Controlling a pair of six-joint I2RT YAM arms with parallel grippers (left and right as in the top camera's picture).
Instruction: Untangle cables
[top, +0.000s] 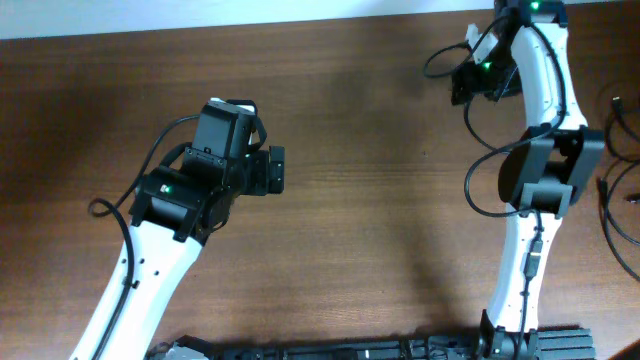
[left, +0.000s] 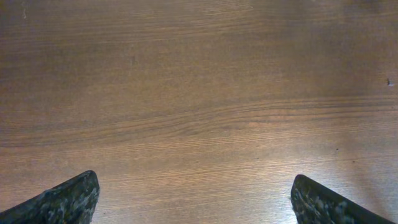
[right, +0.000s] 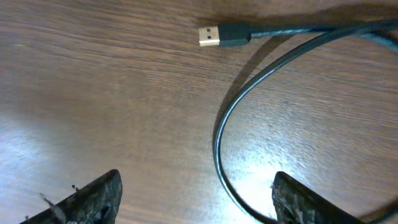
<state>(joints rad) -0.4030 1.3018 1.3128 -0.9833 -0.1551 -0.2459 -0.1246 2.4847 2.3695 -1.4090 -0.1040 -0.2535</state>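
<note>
Left pincer (left: 193, 205): spread wide, nothing between tips, hovering over bare brown wood of bench (left: 199, 93).

Right pincer (right: 194, 202): spread wide too, gripping nothing.

Just ahead: thin black cable (right: 219, 146) lying on bench in open curve, sweeping down close beside right-hand fingertip (right: 298, 199); cannot tell if touching.

Farther out: silvery USB plug (right: 210, 35) flat on wood, tip pointing left, black sleeve behind, cord running off toward right edge.

From overhead: more loose cables (top: 603, 187) at bench's right edge, beyond right arm (top: 545, 170), well apart from left pincer.
</note>
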